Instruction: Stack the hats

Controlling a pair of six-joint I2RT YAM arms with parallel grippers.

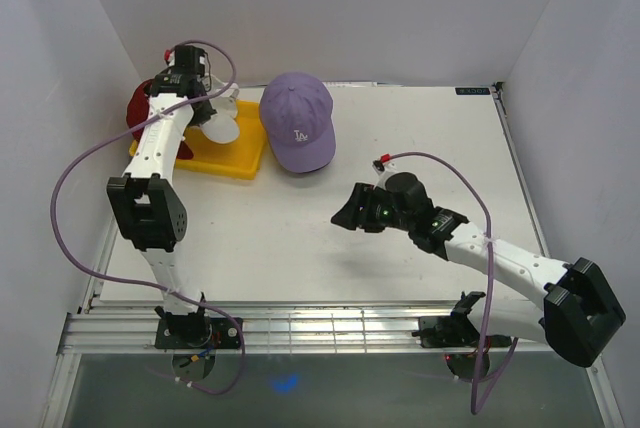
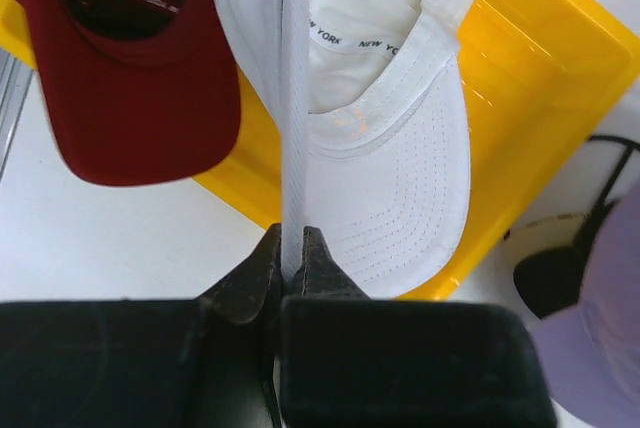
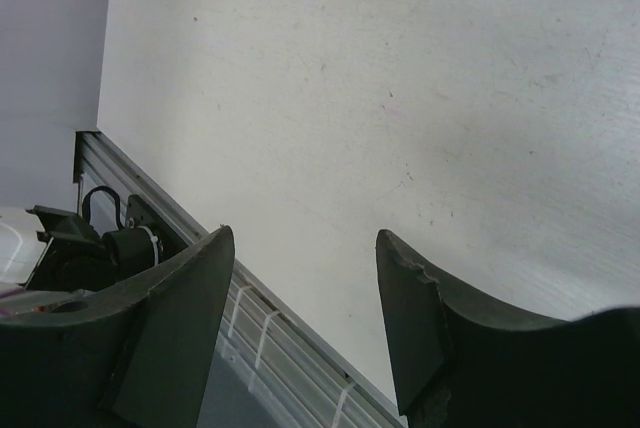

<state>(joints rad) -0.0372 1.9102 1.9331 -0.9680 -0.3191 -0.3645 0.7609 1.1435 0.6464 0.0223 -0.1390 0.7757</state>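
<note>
**Caps at the far left, one in the grip**

- Left gripper (image 2: 292,253): black jaws pinched tight on a thin fold of the white cap's edge, no gap showing.
- White cap (image 2: 390,178): soft cotton, held with its inside toward the wrist camera. The curved brim shows rows of arced stitching, and the inner seam tape is printed NEW YORK. It hangs over the tray; I cannot tell whether it touches it.
- Red cap (image 2: 140,108): deep red cloth, dark inside with lettered seam tape, rounded brim. It lies at the tray's left end, just beside the white cap, with its brim over the tray's edge and the table.
- Lavender cap (image 1: 298,120): domed crown, white letters on the front, brim toward the arms. It sits raised above the table just right of the tray.
- Tray (image 2: 540,88): flat, glossy yellow plastic with a low rim.
- Right gripper (image 3: 305,238): matte black fingers spread wide, nothing between them, above bare table well apart from the caps.
- Table (image 3: 400,98): pale, faintly scuffed.
</note>
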